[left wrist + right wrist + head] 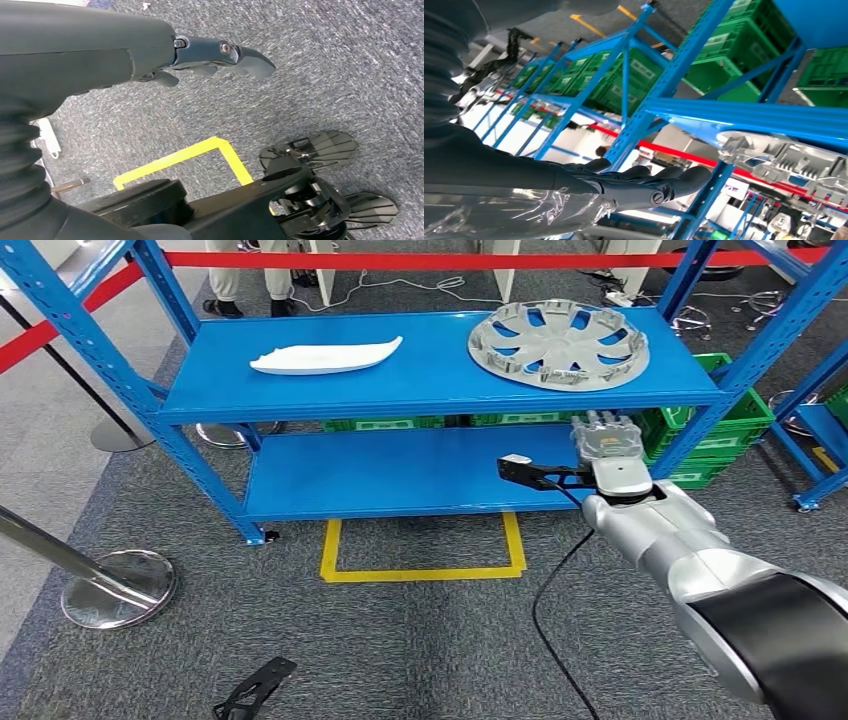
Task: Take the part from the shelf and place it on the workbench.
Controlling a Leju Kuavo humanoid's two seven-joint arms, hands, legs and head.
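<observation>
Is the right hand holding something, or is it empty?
Empty. The right hand is raised below the top shelf, fingers extended; the wheel cover lies untouched.

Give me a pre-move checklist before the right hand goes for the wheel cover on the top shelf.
1. Wheel cover lying flat on the top shelf: ok.
2. Right hand holding nothing: ok.
3. Right hand raised to the cover: not ok, it sits below the shelf's front edge.
4. White part well apart from the cover: ok.
5. Left hand out of the way, over the floor: ok.
6. Workbench ready: cannot tell.
</observation>
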